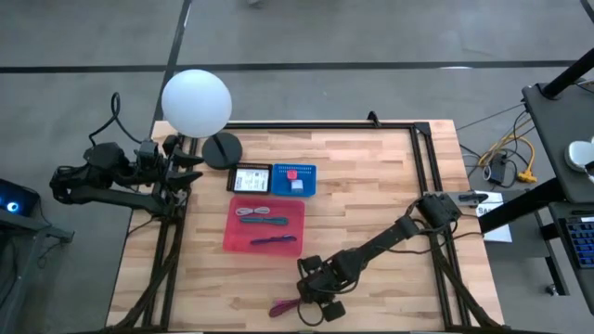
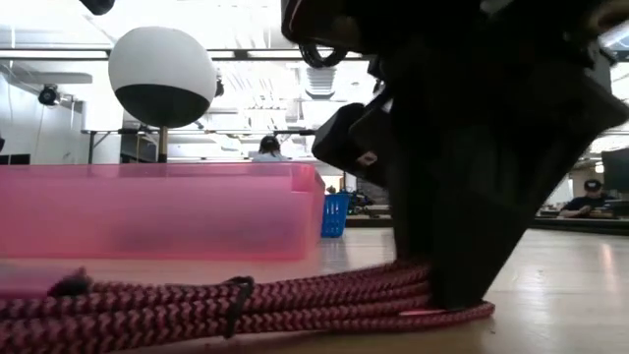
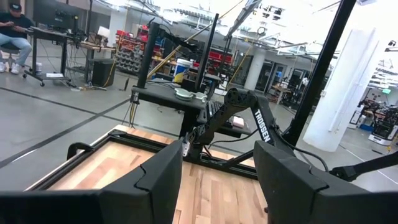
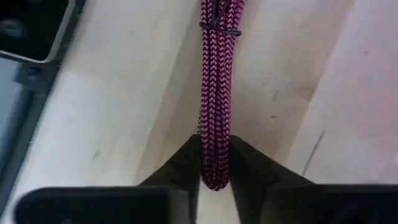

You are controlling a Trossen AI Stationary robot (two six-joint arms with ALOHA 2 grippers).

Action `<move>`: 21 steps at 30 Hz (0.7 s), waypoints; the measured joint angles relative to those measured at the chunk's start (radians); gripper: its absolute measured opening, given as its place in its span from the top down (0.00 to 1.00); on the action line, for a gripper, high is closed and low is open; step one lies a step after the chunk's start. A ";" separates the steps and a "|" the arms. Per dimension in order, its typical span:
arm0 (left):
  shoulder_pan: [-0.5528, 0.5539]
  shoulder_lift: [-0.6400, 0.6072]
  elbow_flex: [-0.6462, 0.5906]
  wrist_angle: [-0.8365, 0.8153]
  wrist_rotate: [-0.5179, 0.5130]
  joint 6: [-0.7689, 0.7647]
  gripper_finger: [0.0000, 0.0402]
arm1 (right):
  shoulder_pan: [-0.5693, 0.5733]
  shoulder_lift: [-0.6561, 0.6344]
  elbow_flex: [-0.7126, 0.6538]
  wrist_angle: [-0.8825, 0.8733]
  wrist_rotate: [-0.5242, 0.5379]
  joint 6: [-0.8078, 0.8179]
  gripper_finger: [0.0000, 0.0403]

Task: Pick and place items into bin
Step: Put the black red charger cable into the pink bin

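A magenta braided cord [image 1: 283, 307], bundled and bound with a black tie [image 4: 217, 28], lies on the wooden table near its front edge. My right gripper [image 1: 313, 301] stands over the bundle's right end, shut on it. The pink bin [image 1: 228, 232] sits farther back at the table's middle, with a teal cord [image 1: 263, 217] and a purple cord [image 1: 269, 240] lying in it. My left gripper [image 3: 217, 186] waits open and level over the table's left side, with nothing between its fingers. My right gripper pinches the looped right end of the cord bundle [image 4: 214, 171] between its two fingers [image 4: 183, 165], one on each side of the strands. The fingers come steeply from above, slanting in from the table's right. The bundle [image 2: 246, 300] lies flat on the table.
A blue tray [image 1: 308, 181] holding a tiny pink cube [image 1: 291, 173] and a whitish block [image 1: 297, 186] stands behind the bin, beside a black-framed box [image 1: 250, 178]. A white globe lamp [image 1: 196, 102] on a black base [image 1: 221, 148] stands at the far left. Black frame rails edge the table.
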 joint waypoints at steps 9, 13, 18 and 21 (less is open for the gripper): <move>0.000 0.000 0.000 0.000 0.000 0.000 0.55 | -0.003 0.000 0.055 -0.050 -0.030 0.148 0.96; 0.000 0.000 0.000 0.000 0.000 0.000 0.55 | -0.009 -0.010 0.128 -0.079 -0.044 0.146 0.96; 0.000 0.000 0.000 0.001 0.000 0.000 0.55 | -0.034 -0.014 0.261 -0.202 0.053 0.126 0.96; 0.000 0.000 0.000 0.000 0.000 0.000 0.55 | -0.061 -0.014 0.348 -0.307 0.147 0.084 0.97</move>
